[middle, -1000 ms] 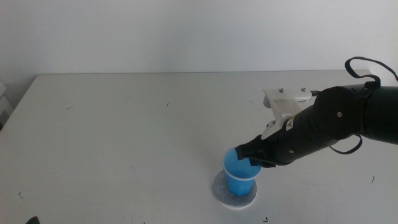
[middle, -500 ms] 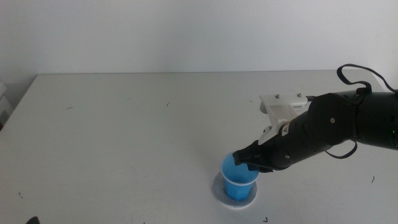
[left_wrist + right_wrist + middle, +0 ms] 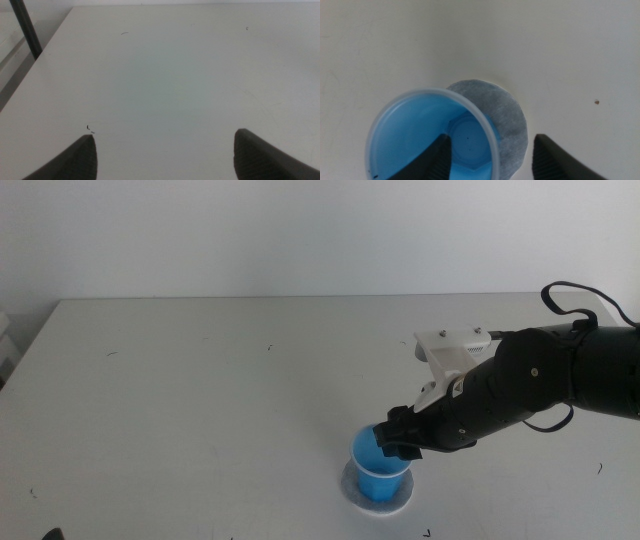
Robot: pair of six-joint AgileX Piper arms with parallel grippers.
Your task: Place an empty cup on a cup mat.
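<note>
Blue cup (image 3: 379, 468) now released by right tool (image 3: 392, 442).

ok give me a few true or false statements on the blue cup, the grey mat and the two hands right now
1. The small bright blue plastic cup stands on the flat round grey felt mat. True.
2. The cup holds liquid. False: the right wrist view shows its bare blue bottom.
3. The right hand has one jaw inside the cup and one outside its wall. True.
4. The left hand is beside the cup. False: it sits over bare white table, jaws apart.
5. The cup lies tipped on its side. False: it is upright, mouth up.
</note>
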